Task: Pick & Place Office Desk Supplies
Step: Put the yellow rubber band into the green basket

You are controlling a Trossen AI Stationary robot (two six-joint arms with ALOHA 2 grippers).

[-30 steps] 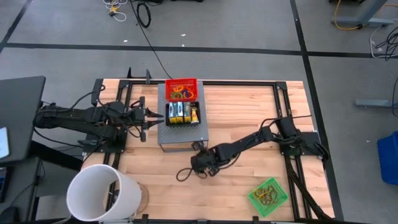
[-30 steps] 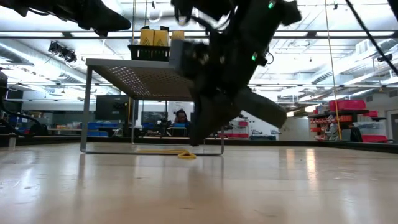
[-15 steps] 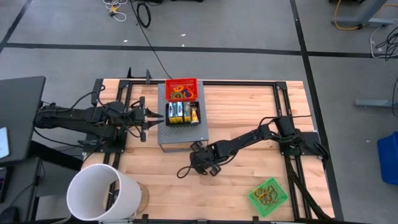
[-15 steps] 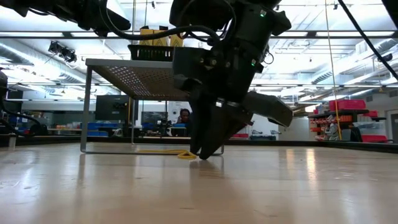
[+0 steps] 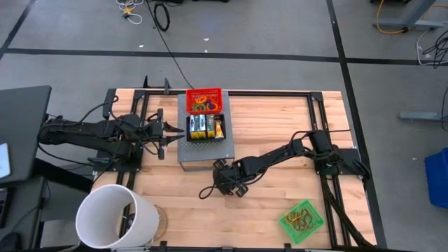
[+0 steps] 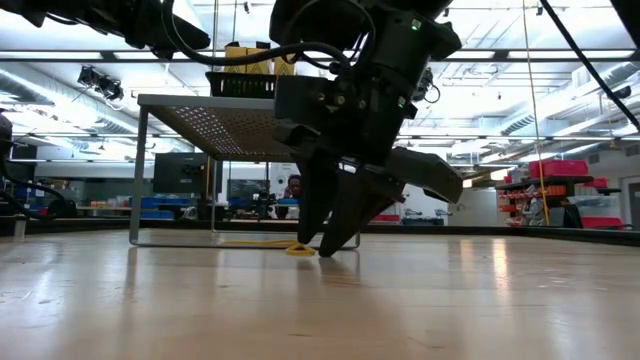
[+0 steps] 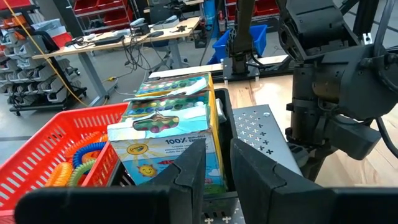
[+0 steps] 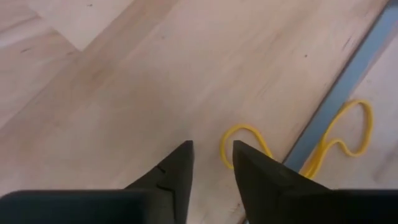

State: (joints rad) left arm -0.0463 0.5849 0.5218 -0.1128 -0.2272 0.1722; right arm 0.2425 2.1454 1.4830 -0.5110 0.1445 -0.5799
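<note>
Rubber band (image 8: 292, 149), a yellow loop, lies on the wooden surface (image 5: 280, 133) partly under the edge of the grey perforated stand (image 5: 206, 155), just ahead of the right end effector (image 8: 211, 163). That end effector hangs low over the surface at the stand's 5 o'clock corner, its fingers (image 8: 177, 168) parted with one side of the band's loop between them. Crayon boxes (image 5: 204, 127) stand in a black tray (image 5: 227, 129) on the stand, with a red basket (image 5: 204, 100) of coloured loops at their 12 o'clock. The left end effector (image 7: 214, 158) hovers at the tray's 9 o'clock, fingers narrowly apart, holding nothing. A green basket (image 5: 302, 220) of bands sits at the surface's 5 o'clock, a white bucket (image 5: 115, 217) at 7 o'clock.
</note>
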